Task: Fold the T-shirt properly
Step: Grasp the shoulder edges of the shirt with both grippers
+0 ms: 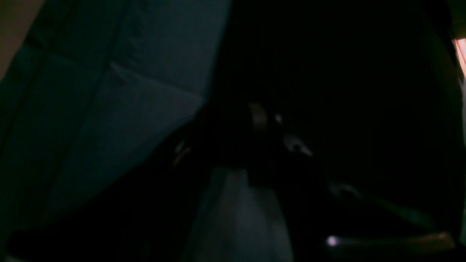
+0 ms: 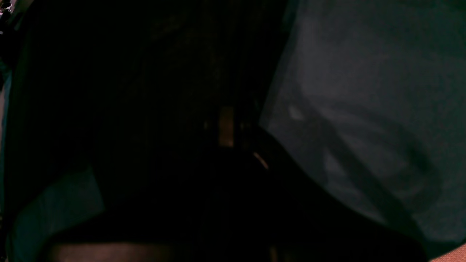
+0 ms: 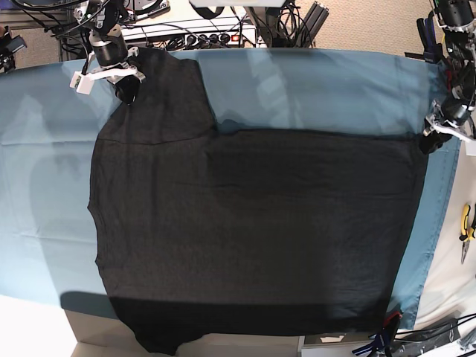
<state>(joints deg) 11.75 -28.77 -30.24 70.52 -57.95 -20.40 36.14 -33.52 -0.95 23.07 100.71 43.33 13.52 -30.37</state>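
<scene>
T-shirt (image 3: 253, 238) lies spread, right end effector (image 3: 126, 91) at sleeve, left end effector (image 3: 430, 141) at hem

Both wrist views too dark/blurred; T-shirt (image 3: 253, 230) btm edge hangs off table, left hand (image 3: 430, 141) fingertips hidden.

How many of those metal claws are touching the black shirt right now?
2. The right claw sits at the far sleeve of the T-shirt. The left claw is at its opposite far corner. Whether either truly pinches cloth is hard to see.
</scene>
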